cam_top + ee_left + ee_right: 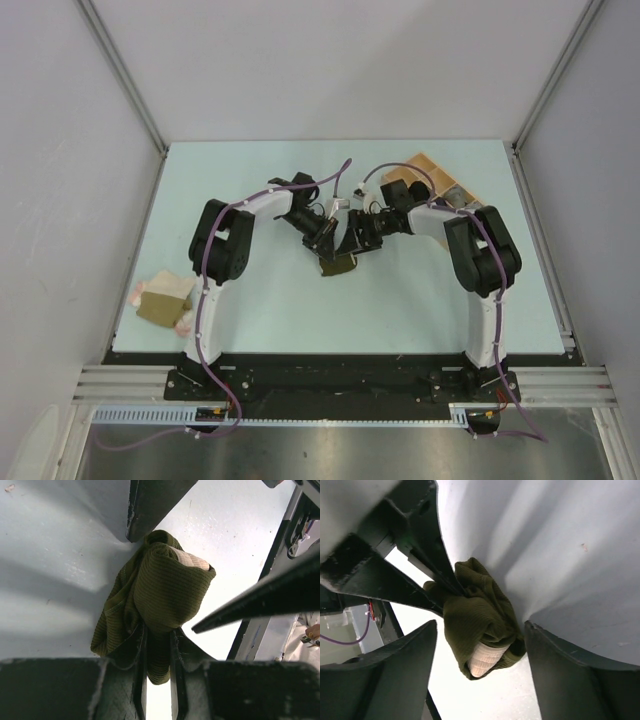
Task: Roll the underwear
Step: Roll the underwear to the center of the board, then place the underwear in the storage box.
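A dark olive green underwear point(338, 262) is bunched into a roll at the table's middle, with a pale pink-beige piece showing at its open end point(486, 658). My left gripper point(157, 645) is shut on the roll's lower end point(160, 587). My right gripper point(479, 650) is open, its two fingers standing on either side of the roll point(480, 625) without touching it. In the top view both grippers point(335, 235) meet over the roll. More underwear point(165, 300), olive and pale pink-beige, lies in a small pile at the table's left edge.
A light wooden tray point(450, 185) with compartments stands at the back right, partly hidden by the right arm. The pale table point(270, 310) has grey walls on the left, right and back.
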Available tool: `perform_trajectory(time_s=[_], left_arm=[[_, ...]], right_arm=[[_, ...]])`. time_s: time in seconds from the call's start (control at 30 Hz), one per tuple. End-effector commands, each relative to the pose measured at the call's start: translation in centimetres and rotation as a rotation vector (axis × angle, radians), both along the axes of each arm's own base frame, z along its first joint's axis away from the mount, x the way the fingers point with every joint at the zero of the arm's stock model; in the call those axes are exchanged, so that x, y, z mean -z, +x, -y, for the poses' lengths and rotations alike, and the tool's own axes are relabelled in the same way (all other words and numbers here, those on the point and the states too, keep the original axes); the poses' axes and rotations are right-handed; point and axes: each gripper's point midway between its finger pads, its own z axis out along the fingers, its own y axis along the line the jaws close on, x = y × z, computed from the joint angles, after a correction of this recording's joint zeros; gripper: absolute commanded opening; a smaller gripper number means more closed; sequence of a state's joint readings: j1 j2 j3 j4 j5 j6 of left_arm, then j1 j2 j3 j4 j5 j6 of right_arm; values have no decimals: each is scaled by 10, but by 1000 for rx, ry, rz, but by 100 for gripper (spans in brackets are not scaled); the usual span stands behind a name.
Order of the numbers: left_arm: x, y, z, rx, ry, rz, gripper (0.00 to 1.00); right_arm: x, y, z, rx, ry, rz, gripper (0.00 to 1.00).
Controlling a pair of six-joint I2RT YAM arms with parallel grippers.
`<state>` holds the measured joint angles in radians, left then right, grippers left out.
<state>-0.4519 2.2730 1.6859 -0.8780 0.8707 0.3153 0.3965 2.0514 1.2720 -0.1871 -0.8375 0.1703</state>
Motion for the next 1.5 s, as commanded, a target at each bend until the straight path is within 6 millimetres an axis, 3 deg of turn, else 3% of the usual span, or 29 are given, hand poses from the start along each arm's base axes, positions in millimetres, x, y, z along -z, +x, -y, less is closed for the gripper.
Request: perform_trajectory(time_s=[0.0, 0.03, 0.37, 0.7, 0.97, 1.3, 1.47], left_arm=[[56, 1, -20, 68, 193, 97, 15], [56, 1, -20, 67, 194, 95, 15], [56, 1, -18, 76, 201, 109, 15], [54, 2, -15, 86, 202, 121, 15], [55, 3, -15, 86, 206, 119, 15], [57, 4, -16, 87, 217, 122, 15], [56, 4, -17, 84, 219, 124, 15]], right_arm=[[35, -11, 8, 20, -45, -103, 71], [36, -13, 7, 18, -41, -115, 67], [52, -31, 3, -31, -28, -211, 65], [62, -47, 0, -116, -43, -260, 70], [74, -53, 0, -160, -76, -271, 60], [78, -69, 0, -242, -77, -328, 68], [80, -74, -6, -276, -89, -327, 68]])
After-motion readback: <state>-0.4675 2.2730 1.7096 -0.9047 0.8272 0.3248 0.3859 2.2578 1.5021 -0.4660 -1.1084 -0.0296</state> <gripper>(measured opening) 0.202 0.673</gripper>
